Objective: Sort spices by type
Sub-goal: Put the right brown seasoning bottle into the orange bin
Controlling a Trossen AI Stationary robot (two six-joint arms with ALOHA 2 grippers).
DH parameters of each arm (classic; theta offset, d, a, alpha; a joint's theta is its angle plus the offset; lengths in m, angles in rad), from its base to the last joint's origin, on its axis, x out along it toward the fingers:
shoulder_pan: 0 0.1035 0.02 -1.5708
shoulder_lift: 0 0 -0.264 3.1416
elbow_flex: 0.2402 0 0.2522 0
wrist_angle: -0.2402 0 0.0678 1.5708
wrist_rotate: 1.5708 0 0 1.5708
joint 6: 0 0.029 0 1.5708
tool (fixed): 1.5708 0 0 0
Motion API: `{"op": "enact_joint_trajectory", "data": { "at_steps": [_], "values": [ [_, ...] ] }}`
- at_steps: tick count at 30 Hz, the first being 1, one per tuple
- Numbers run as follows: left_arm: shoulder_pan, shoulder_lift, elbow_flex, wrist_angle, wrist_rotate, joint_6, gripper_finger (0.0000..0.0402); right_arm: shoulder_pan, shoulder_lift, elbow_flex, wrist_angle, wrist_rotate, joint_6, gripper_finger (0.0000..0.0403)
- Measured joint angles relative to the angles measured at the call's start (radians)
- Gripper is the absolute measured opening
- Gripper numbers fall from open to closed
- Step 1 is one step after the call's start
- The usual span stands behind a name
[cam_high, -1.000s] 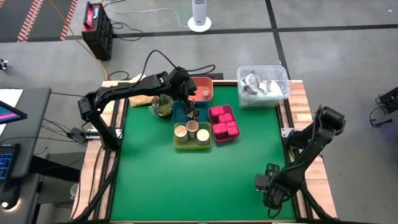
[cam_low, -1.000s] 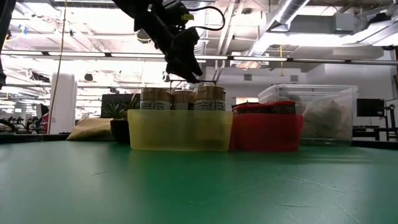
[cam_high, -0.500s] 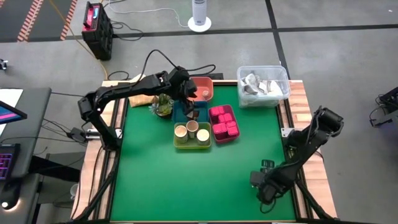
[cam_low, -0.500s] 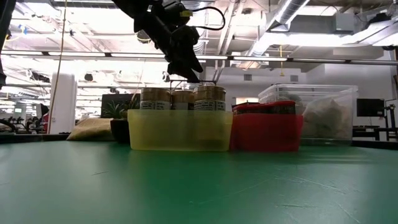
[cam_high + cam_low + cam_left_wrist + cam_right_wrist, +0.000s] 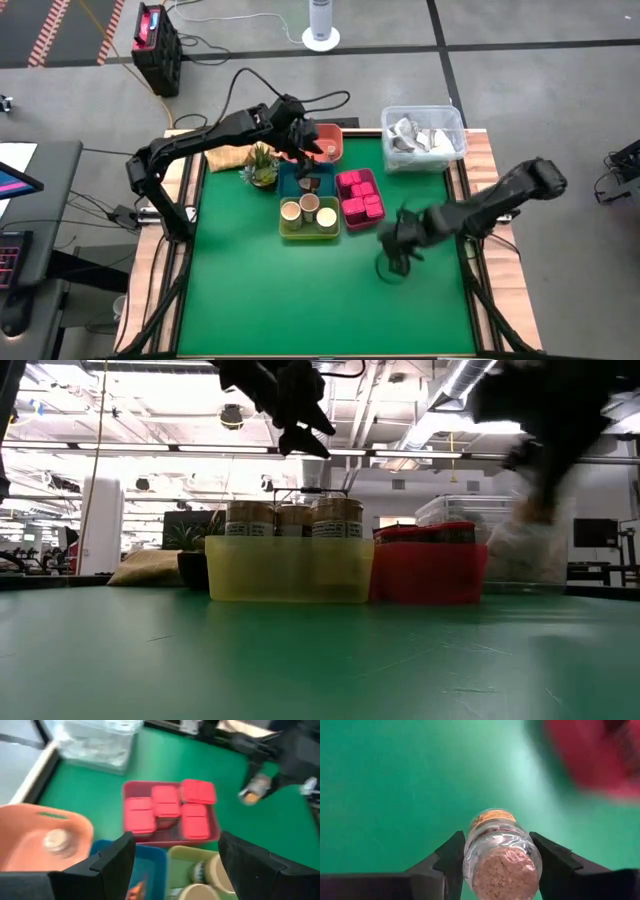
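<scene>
My right gripper (image 5: 393,250) is over the green table, right of the trays, shut on a small clear jar (image 5: 499,852) with a cork top and an orange label. The jar also shows in the left wrist view (image 5: 252,789). My left gripper (image 5: 306,152) is open and empty, high over the blue tray (image 5: 292,186). Three round tan jars (image 5: 308,208) stand in the yellow-green tray (image 5: 309,234). Magenta square blocks (image 5: 360,196) lie in the red tray (image 5: 131,789). One pale-topped jar (image 5: 56,840) sits in the orange tray (image 5: 330,131). My right gripper pinches the jar between its two fingers, one on each side of the glass body (image 5: 470,851) near the cork end. The cork top (image 5: 506,872) faces back toward the wrist, so the jar lies along the fingers. The jar is lifted clear of the table.
A small green potted plant (image 5: 262,166) stands left of the blue tray. A clear plastic bin (image 5: 423,136) with crumpled stuff sits at the far right corner. Bare green table (image 5: 300,300) lies toward the near edge.
My right gripper has swung from the table's near right corner up and toward the trays in the middle. My left gripper has risen and gone a little toward the far edge. The trays and their contents have stayed put.
</scene>
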Motion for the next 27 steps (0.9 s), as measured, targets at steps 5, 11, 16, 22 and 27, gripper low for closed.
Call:
{"op": "enact_joint_trajectory", "data": {
  "at_steps": [5,11,16,22,27],
  "values": [
    [-0.053,0.000,0.001,-0.002,0.037,0.031,0.0270,-0.209,-0.102,0.077,0.099,-0.013,-0.118,0.0211],
    [-0.122,0.000,0.001,0.005,-0.189,0.115,0.0270,-0.470,-0.088,0.184,0.153,-0.048,-0.153,0.0212],
    [-0.138,0.015,0.002,0.050,-0.383,0.143,0.0276,-0.596,0.023,0.282,0.228,-0.088,-0.124,0.0212],
    [-0.118,0.045,0.002,0.035,-0.389,0.077,0.0295,-0.681,0.177,0.420,0.221,-0.166,-0.036,0.0212],
    [-0.118,0.057,0.001,0.053,-0.386,0.061,0.0300,-0.687,0.237,0.469,0.233,-0.174,-0.014,0.0213]
  ]
}}
